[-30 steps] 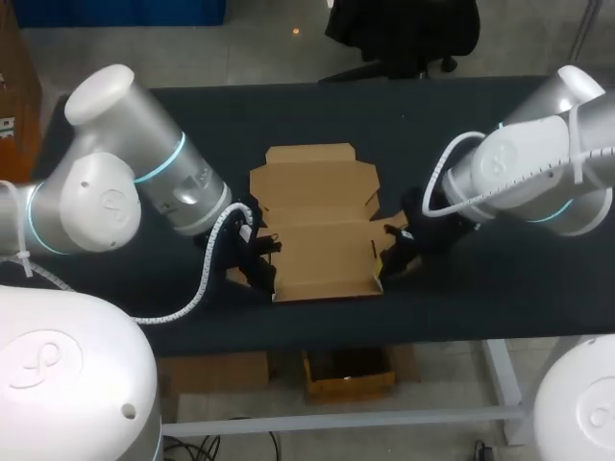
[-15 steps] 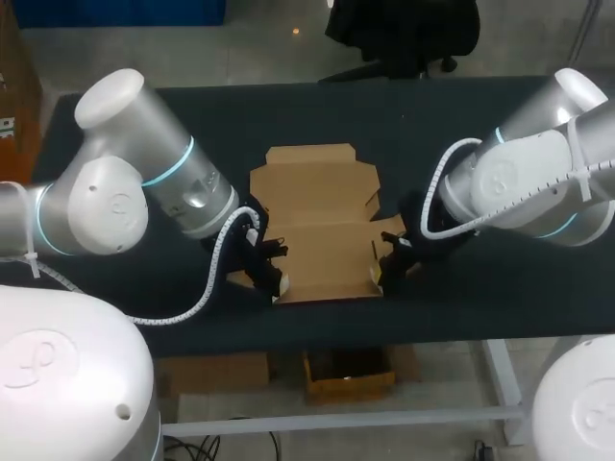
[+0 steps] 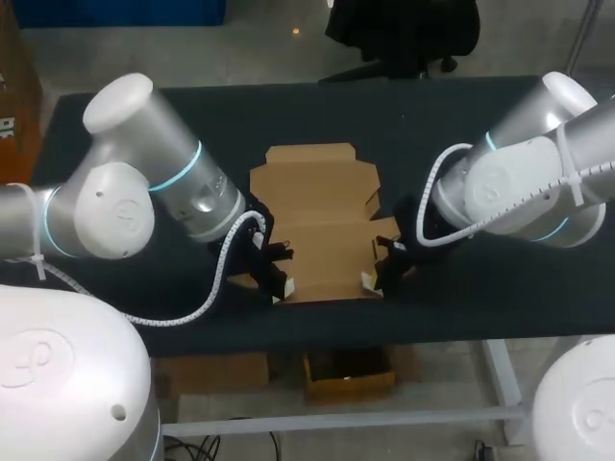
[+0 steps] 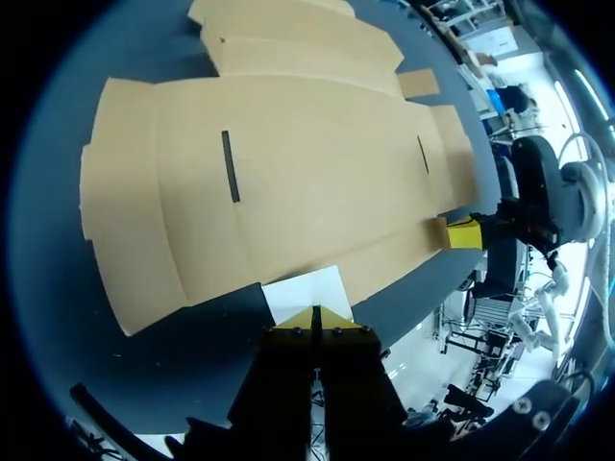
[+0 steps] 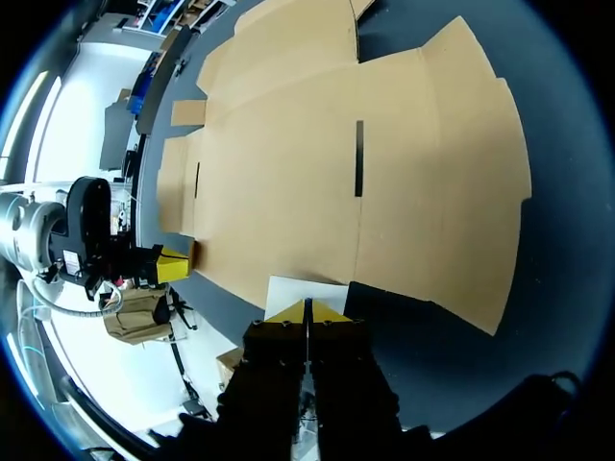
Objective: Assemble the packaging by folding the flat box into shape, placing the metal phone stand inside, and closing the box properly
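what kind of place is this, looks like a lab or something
Probably a robotics lab or test bench: a dark-covered table, a flat cardboard box laid out on it, and the left gripper and right gripper at its near corners.

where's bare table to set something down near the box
Bare table runs along the far edge beyond the flat box, between the two arms. The near edge is crowded: the left gripper and right gripper sit at the box's near corners.
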Controlling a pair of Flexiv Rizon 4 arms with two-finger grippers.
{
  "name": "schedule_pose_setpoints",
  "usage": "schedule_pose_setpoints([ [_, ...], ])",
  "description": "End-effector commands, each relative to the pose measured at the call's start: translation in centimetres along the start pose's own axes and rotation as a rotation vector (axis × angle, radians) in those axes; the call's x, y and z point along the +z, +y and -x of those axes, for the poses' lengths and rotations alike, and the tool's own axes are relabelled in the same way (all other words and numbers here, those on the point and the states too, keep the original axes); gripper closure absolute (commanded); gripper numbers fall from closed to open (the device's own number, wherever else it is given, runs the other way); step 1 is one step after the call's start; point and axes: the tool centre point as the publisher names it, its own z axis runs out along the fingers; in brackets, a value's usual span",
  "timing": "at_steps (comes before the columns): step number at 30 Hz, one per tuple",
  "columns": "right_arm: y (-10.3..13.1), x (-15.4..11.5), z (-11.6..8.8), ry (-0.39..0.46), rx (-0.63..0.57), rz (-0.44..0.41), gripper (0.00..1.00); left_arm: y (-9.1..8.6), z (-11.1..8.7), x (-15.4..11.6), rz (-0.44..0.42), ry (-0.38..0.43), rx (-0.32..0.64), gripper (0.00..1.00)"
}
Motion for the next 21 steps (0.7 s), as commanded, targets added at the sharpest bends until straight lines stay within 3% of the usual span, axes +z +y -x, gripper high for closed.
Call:
schedule_pose_setpoints([
  [1,0.4,0.5,0.1,0.005,-0.002,-0.013,1.0,0.2,-0.4,0.7,-0.02,-0.025,-0.009,1.0],
  [12,0.4,1.3,0.0,-0.008,-0.004,-0.028,1.0,0.2,-0.6,1.7,-0.078,-0.073,-0.02,1.0],
  [21,0.5,2.2,0.6,-0.02,0.021,-0.045,1.0,-0.2,-0.1,2.1,-0.072,-0.073,-0.03,1.0],
])
